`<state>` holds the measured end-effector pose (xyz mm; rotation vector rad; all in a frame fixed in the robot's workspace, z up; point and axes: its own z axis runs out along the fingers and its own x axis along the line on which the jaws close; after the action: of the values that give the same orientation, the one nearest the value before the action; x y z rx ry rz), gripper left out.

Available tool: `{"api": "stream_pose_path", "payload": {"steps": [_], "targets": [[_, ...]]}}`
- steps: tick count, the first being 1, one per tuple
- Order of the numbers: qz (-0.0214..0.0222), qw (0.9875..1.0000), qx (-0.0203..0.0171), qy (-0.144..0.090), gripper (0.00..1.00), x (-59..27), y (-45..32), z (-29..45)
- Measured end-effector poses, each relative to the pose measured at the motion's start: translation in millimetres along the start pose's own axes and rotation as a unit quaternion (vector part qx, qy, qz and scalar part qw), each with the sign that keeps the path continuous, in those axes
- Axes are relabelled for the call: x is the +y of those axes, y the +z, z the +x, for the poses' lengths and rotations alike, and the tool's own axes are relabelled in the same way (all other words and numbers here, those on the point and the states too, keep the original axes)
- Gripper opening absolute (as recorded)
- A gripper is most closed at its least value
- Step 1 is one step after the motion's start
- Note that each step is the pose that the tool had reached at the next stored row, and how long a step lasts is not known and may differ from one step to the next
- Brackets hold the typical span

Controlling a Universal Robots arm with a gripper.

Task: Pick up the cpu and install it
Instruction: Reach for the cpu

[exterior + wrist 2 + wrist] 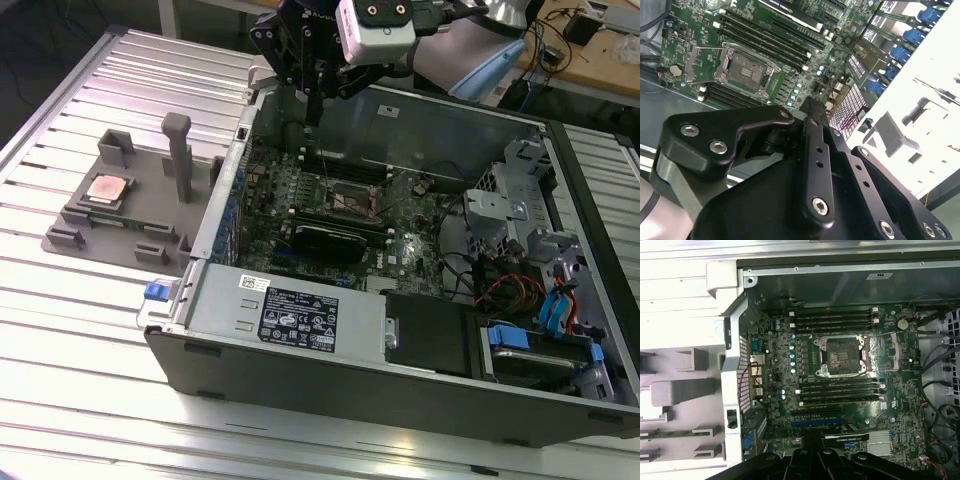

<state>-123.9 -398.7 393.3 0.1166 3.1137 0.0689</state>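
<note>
Open computer case (350, 385): biggest item, on table. Grey fixture (140, 235): just outside case, on exterior view's left. Gripper (313, 115): above case's far side, fingers look pressed together, nothing held. Socket (842, 356): mid-case, empty. Cpu (105, 190): flat on fixture outside case, well apart from gripper, toward exterior view's left.
</note>
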Motion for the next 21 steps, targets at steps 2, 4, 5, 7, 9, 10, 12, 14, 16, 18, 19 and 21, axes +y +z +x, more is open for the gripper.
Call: {"api": "stream_pose_path", "payload": {"steps": [2,4,5,7,9,10,12,14,16,18,19,21], "targets": [[0.0000,1.0000,0.0000,0.000,0.11,0.0,-0.1,1.9],[0.0000,1.0000,0.0000,0.000,0.11,0.1,-0.1,4.0],[0.0000,1.0000,0.0000,0.000,0.11,0.1,-0.1,5.1],[0.0000,1.0000,0.0000,0.000,0.11,0.1,-0.2,6.0],[0.0000,1.0000,0.0000,0.000,0.11,0.4,-0.2,9.4],[0.0000,1.0000,0.0000,0.000,0.11,0.5,-0.2,10.4],[0.0000,1.0000,0.0000,0.000,0.11,0.6,-0.3,12.3],[0.0000,1.0000,0.0000,0.000,0.11,0.9,-0.3,16.1],[0.0000,1.0000,0.0000,0.000,0.11,1.2,-0.4,18.8],[0.0000,1.0000,0.0000,0.000,0.11,1.6,-0.6,26.9],[0.0000,1.0000,-0.0001,0.000,0.11,2.0,-0.6,30.4],[0.0000,1.0000,-0.0001,0.000,0.11,2.3,-0.7,34.6]]}}
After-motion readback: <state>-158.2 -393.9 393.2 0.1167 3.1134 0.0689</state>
